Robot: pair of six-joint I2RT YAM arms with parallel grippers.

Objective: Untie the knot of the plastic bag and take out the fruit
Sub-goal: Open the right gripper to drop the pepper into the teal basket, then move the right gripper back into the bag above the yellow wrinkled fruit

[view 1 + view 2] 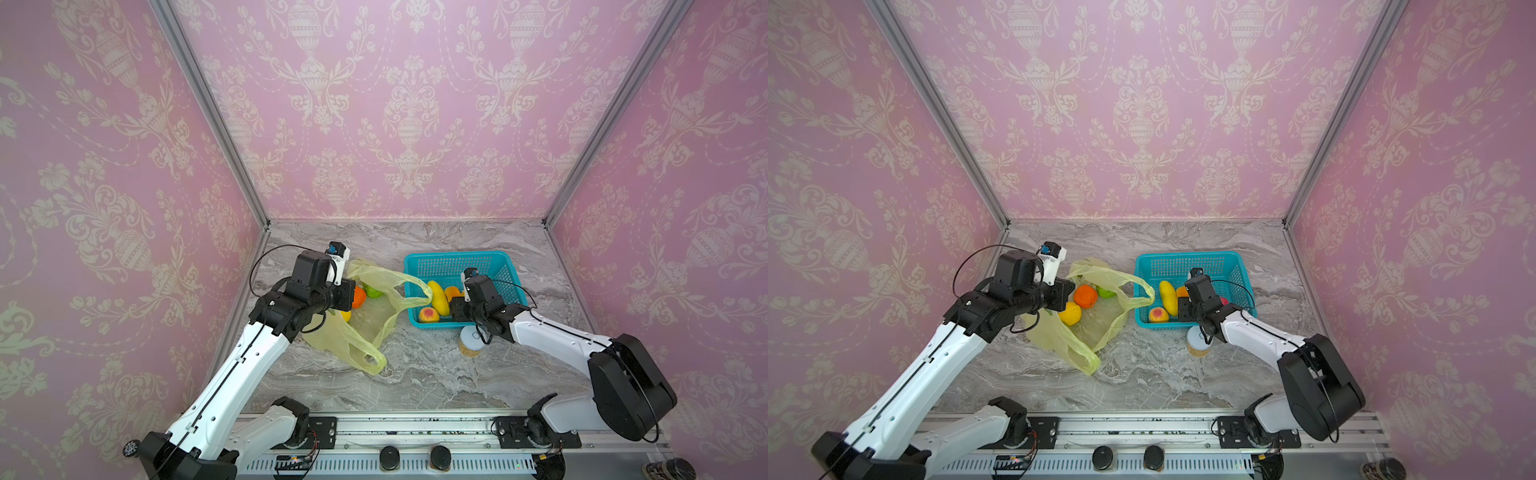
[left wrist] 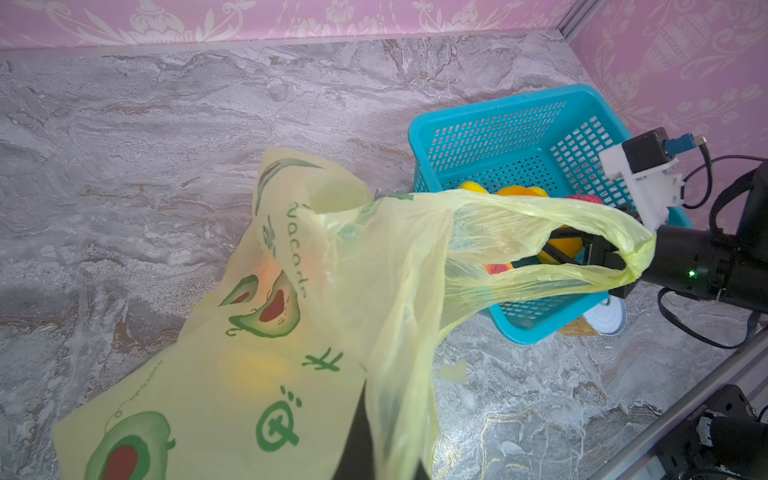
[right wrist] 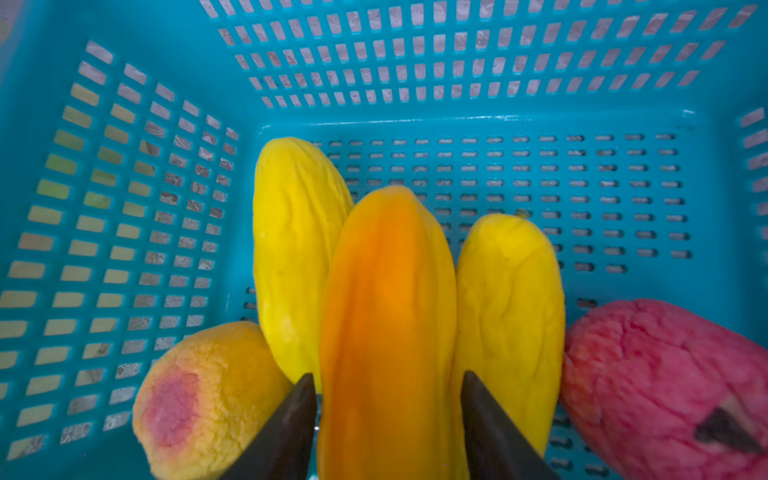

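Observation:
The yellow-green plastic bag (image 1: pixel 365 328) (image 1: pixel 1100 328) (image 2: pixel 291 332) lies open left of centre. The knot does not show; the handle loops lie apart, one reaching the basket's corner (image 1: pixel 419 291). An orange (image 1: pixel 1086 296), a yellow round fruit (image 1: pixel 1070 312) and a green one (image 1: pixel 1106 292) sit in the bag. My left gripper (image 1: pixel 1069 295) (image 2: pixel 376 440) is shut on the bag's film. My right gripper (image 1: pixel 451 309) (image 3: pixel 386 382) is down in the basket, open astride an orange elongated fruit (image 3: pixel 386 291). Two yellow ones (image 3: pixel 299 232), a peach-coloured one (image 3: pixel 208 395) and a pink-red one (image 3: pixel 665 382) lie beside it.
The teal mesh basket (image 1: pixel 457 257) (image 1: pixel 1187 257) (image 2: pixel 498 99) stands right of the bag. A white-lidded jar (image 1: pixel 471 340) (image 1: pixel 1198 340) stands just in front of it, under my right arm. Pink walls close in the marble table on three sides.

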